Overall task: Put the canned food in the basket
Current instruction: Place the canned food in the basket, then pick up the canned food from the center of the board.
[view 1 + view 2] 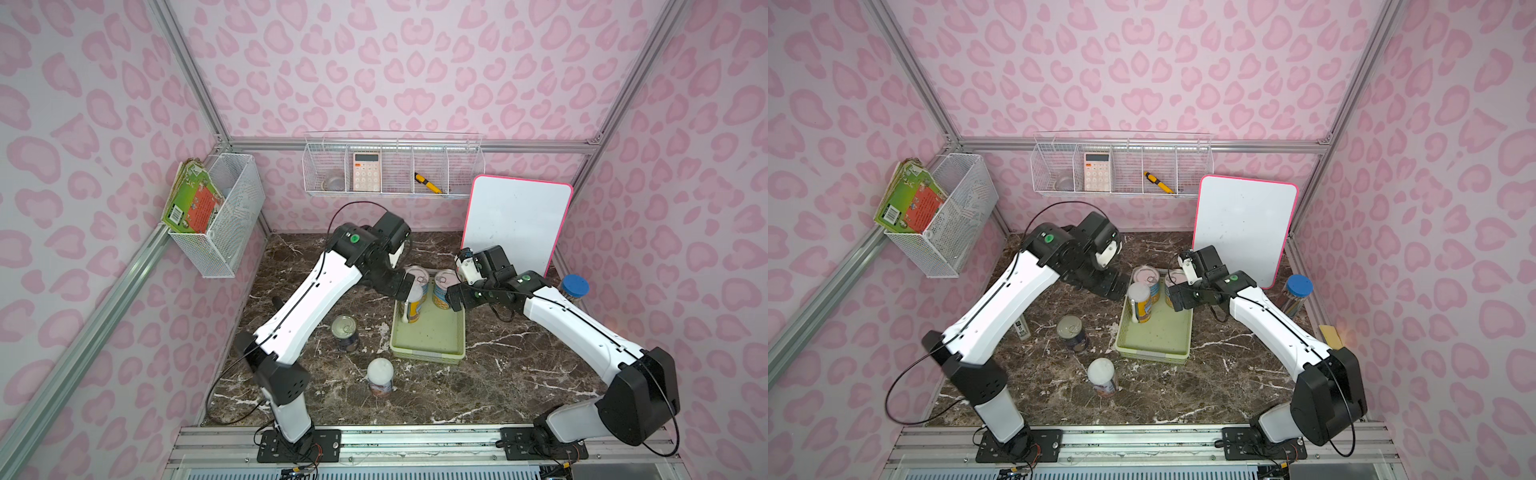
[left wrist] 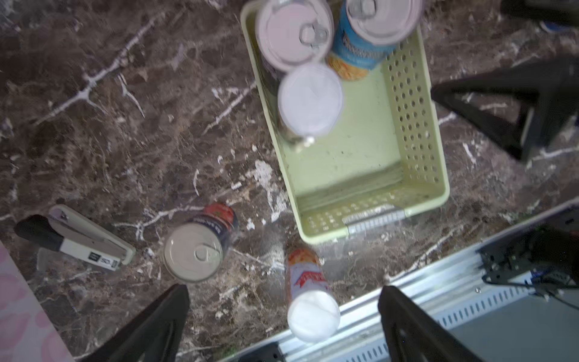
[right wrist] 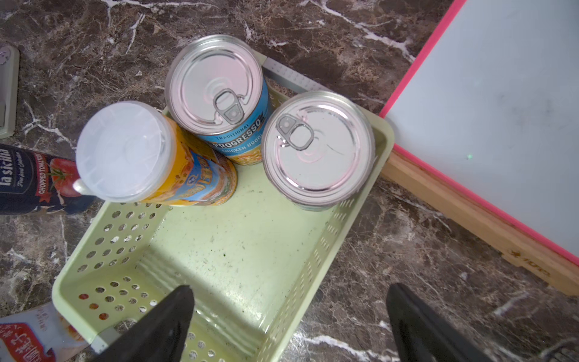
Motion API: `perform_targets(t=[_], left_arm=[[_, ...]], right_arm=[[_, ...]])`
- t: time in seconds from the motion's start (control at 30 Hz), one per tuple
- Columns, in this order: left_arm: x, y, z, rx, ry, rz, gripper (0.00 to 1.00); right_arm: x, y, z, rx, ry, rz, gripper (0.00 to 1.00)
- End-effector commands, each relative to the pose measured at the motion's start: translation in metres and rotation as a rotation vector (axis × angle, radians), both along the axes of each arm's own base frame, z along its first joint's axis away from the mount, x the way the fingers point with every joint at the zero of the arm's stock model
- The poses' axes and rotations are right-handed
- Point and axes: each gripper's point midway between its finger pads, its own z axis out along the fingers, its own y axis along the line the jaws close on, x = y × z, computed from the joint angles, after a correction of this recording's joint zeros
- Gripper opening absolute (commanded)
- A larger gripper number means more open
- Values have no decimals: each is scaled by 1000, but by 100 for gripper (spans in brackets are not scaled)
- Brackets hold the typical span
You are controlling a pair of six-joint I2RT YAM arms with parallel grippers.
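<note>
Pincers apart: left pincer [image 2: 283,288], right pincer [image 3: 289,285]; dark can [image 3: 34,178] label legible only via right wrist.

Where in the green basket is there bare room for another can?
The basket's near half is bare, between the orange can and its front handle wall. Its far end is crowded: two blue-labelled cans and the orange can stand bunched together.

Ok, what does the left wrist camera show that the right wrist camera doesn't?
Left wrist only: the front metal rail and the pull-tab lid of the dark can. Right wrist only: the whiteboard and its wooden base. Both: the green basket holding the orange capped can and two pull-tab cans; the dark can and a slim can outside.
</note>
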Motion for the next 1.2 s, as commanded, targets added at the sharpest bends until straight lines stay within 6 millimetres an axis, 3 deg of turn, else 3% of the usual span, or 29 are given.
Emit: perform_targets(t=[0.0,0.1,0.23,0.43,0.63,0.9,1.17], left_arm=[[-35,-1,-22,-55,86,46,99],[-58,-1,-53,-80,175,80,99],[-72,3,-88,-60,248,95,99],[-89,-24,-111,-93,361,63,99],[-94,-10,-138,-10,393,128,99],[-95,-3,-152,37,397,152,99],[-118,10,-184,97,473,187,84]], right_arm=[[-3,0,1,21,6,1,99],[-6,1,-2,38,12,6,99],[-8,5,-5,58,30,16,99],[-12,3,-10,57,39,12,99],[-17,2,-16,58,52,17,99],[-21,-1,-25,43,59,23,99],[-23,-3,-29,33,65,26,99]])
